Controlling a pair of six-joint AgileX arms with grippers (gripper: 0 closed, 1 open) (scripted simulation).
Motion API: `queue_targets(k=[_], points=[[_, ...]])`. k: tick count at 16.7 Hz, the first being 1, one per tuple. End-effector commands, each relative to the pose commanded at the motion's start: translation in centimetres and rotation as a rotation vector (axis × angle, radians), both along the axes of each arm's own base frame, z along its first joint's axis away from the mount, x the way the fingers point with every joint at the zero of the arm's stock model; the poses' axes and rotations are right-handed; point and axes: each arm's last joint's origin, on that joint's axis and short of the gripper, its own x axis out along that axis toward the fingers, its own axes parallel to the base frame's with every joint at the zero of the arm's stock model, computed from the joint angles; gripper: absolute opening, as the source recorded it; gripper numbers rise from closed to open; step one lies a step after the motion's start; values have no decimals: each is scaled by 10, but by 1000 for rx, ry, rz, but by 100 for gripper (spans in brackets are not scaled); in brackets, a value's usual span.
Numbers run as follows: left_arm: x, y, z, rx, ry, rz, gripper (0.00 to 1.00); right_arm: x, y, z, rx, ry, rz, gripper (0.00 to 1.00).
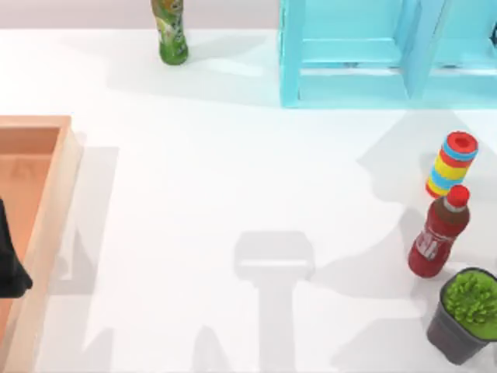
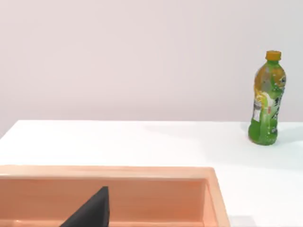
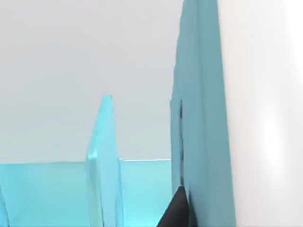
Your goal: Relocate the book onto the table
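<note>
The book (image 3: 201,123) stands upright very close in the right wrist view, its teal-blue cover beside white page edges (image 3: 265,118). My right gripper (image 3: 191,220) is shut on the book inside the turquoise shelf unit (image 1: 349,54) at the table's back right. One dark fingertip (image 3: 177,213) presses on the cover and the book hides the other. The white table (image 1: 233,179) spreads out below. My left gripper (image 1: 12,264) stays parked over the wooden tray (image 1: 46,225) at the left edge.
A green bottle (image 1: 171,31) stands at the back, also in the left wrist view (image 2: 267,101). At the right stand a coloured ring stack (image 1: 452,163), a red bottle (image 1: 439,233) and a potted plant (image 1: 468,315). A shelf divider (image 3: 102,161) rises beside the book.
</note>
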Motion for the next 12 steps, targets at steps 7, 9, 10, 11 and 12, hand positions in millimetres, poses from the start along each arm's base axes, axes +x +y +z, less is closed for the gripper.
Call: queue_targets(k=[7,9,10,11,12], points=[[0,0,0,0,0,0,100,40,73,12,-167,-16,28,0],[0,0,0,0,0,0,100,53,119,16,-256,-22,47,0],[0,0,0,0,0,0,100,57,145,16,-304,-18,59,0],[0,0,0,0,0,0,100,60,172,14,-357,-10,73,0],[0,0,0,0,0,0,100,60,201,9,-416,3,90,0]])
